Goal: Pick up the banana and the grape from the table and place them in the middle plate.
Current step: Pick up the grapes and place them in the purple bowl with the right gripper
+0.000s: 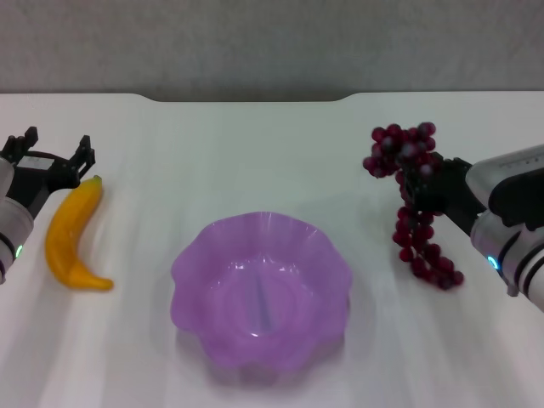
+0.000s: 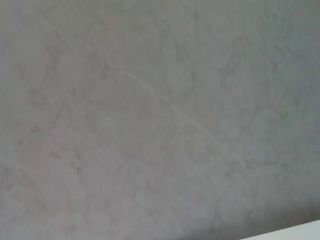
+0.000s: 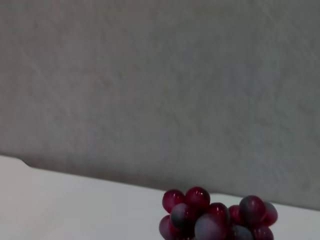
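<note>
The banana (image 1: 71, 234) lies on the white table (image 1: 255, 153) at the left, its green tip pointing to the far side. My left gripper (image 1: 51, 153) is open and empty, just behind and left of that tip. The grape bunch (image 1: 422, 246) is held up at the right; its far end also shows in the right wrist view (image 3: 215, 217). My right gripper (image 1: 422, 183) is at the middle of the bunch, in among the grapes. The purple middle plate (image 1: 191, 263) stands empty at the centre front.
The table's far edge has a rounded notch (image 1: 246, 98), with a grey wall behind it. The left wrist view shows that wall and a corner of the table. Bare tabletop lies between the plate and each fruit.
</note>
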`<state>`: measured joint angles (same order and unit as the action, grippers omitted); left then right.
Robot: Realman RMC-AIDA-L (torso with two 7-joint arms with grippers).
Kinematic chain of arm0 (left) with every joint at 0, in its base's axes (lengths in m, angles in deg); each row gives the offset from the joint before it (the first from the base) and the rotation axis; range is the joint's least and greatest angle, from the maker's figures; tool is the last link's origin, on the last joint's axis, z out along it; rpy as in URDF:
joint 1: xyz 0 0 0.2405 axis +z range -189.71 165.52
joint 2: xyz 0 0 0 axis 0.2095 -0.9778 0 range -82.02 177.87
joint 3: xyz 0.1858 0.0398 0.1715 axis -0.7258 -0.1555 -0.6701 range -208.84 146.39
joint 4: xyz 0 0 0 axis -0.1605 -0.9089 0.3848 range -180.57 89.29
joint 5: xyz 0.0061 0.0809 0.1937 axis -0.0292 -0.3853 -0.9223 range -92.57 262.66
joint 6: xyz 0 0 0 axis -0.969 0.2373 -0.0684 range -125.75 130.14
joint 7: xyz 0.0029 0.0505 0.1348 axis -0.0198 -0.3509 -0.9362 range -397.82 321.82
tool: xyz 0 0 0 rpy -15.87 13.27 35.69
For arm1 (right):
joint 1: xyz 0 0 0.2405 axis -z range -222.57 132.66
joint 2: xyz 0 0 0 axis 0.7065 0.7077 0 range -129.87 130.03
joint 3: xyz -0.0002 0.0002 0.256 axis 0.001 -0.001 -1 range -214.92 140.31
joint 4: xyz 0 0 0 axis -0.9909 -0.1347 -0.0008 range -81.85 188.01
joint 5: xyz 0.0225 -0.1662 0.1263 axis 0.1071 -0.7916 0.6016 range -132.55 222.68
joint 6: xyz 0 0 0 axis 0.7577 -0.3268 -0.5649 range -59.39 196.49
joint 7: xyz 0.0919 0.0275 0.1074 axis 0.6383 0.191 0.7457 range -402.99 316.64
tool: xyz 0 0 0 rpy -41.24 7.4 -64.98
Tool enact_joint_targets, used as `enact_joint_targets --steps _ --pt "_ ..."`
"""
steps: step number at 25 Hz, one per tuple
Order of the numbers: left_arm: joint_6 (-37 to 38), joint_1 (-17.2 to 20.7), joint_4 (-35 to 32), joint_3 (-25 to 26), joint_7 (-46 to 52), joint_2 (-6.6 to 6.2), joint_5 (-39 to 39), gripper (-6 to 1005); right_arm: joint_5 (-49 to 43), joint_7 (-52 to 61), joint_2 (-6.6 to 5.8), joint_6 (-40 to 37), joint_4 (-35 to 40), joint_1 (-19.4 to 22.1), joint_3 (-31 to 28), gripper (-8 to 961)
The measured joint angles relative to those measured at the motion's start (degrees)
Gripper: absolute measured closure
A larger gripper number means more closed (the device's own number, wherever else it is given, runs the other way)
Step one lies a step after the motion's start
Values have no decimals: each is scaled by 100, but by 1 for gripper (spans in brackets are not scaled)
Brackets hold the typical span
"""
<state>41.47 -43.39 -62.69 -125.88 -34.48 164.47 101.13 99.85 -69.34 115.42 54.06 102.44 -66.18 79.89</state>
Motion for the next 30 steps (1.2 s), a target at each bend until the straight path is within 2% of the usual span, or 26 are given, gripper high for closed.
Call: enact_joint_targets --steps 10,13,26,30 --pt "-1 73 0 0 -5 -9 0 180 -57 -241 -25 1001 1024 46 -212 568" --pt "-3 73 0 0 -5 -9 0 180 -57 -419 -25 1081 1219 100 -231 568" --pt "-17 123 0 0 -14 -16 0 181 -115 -1207 -16 1642 2812 762 -445 572" --pt "-17 125 0 0 -20 -18 0 180 -239 -1271 -22 2022 3288 857 -542 573"
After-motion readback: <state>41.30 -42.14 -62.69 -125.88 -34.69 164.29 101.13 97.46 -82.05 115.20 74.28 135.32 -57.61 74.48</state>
